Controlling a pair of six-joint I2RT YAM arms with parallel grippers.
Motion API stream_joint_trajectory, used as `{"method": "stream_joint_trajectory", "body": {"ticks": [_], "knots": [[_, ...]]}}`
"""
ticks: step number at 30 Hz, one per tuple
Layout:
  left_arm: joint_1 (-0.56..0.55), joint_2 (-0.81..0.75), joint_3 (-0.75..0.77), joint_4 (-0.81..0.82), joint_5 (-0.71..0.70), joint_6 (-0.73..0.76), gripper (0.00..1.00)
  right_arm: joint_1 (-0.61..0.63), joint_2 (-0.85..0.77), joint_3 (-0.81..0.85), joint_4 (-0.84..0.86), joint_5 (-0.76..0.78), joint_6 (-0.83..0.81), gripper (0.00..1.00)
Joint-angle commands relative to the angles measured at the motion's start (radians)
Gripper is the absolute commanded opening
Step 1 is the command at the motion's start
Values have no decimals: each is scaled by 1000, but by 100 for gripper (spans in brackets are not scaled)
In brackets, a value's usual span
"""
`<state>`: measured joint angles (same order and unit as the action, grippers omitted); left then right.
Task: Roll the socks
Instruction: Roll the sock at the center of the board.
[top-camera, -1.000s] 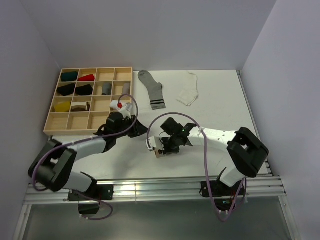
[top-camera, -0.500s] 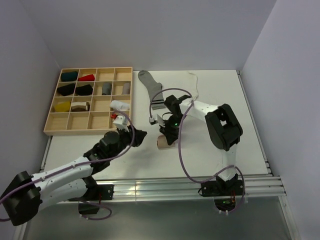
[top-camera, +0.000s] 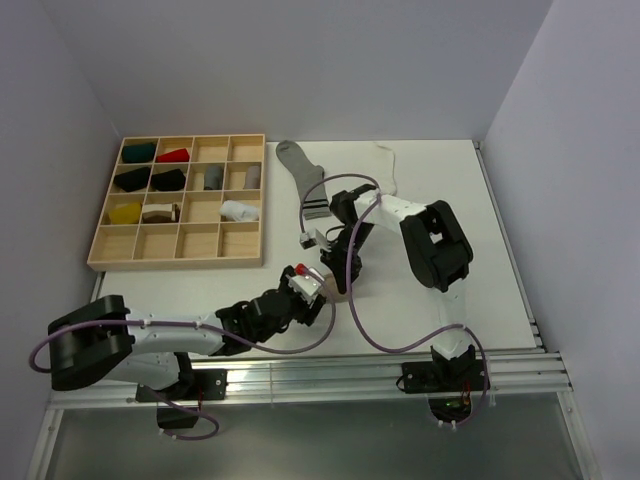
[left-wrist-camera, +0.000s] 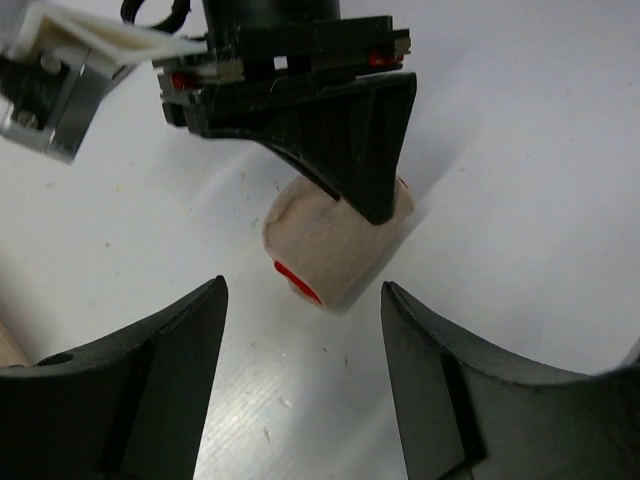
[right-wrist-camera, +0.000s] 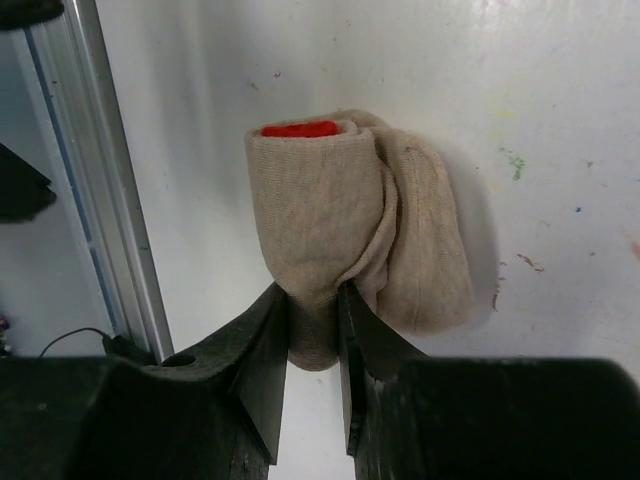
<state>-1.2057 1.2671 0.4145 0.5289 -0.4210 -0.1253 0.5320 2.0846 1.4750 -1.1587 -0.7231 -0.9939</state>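
Observation:
A beige sock (right-wrist-camera: 345, 225), rolled into a short bundle with a red end (left-wrist-camera: 300, 280), lies on the white table near the front middle (top-camera: 338, 290). My right gripper (right-wrist-camera: 312, 300) is shut on the roll's lower fold and reaches down onto it from above (top-camera: 338, 268). My left gripper (left-wrist-camera: 300, 300) stands open just short of the roll, its jaws wide and empty (top-camera: 316, 292). A grey sock with black stripes (top-camera: 303, 178) lies flat at the back. A white sock (top-camera: 388, 165) beside it is mostly hidden by the right arm.
The wooden compartment tray (top-camera: 178, 262) stands at the back left with rolled socks in several cells, among them a white roll (top-camera: 240, 210). The right arm's purple cable (top-camera: 352, 320) loops over the table front. The metal rail (top-camera: 330, 378) runs along the near edge.
My left gripper has left a white roll in the tray, swung right and forward to the beige roll, and opened wide. The right arm folded inward, its gripper staying shut on the roll.

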Motion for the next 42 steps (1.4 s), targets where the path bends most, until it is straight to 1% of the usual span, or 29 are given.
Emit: {"method": "stream_joint_trajectory", "body": {"ticks": [1,3,6,10,12,13,14,15,17,23,35,40,42], "knots": [[-9,44,58,118,-12,202,68,-4,38,22,-42,22,-22,13],[-9,90,64,135,10,234,69,-4,43,24,-42,22,-19,13],[-17,144,56,209,31,300,71,-4,52,28,-52,24,-18,13],[-29,221,84,212,57,361,71,-4,61,28,-52,30,-11,13],[-31,236,90,218,94,375,72,-4,71,33,-58,28,-14,13],[-34,248,95,218,102,380,74,-4,72,34,-59,28,-12,13],[-35,258,99,226,105,388,79,-4,75,34,-59,28,-14,13],[-40,267,102,226,100,404,92,-4,75,36,-61,28,-14,13],[-49,301,118,221,99,418,92,-4,78,38,-61,28,-12,12],[-51,331,125,229,128,431,90,-4,88,44,-65,30,-12,12],[-49,390,115,263,168,388,80,-7,94,47,-68,27,-12,8],[-17,397,109,275,200,363,76,-7,97,48,-70,27,-6,8],[-6,405,116,254,215,357,73,-7,98,51,-70,25,-3,7]]}}
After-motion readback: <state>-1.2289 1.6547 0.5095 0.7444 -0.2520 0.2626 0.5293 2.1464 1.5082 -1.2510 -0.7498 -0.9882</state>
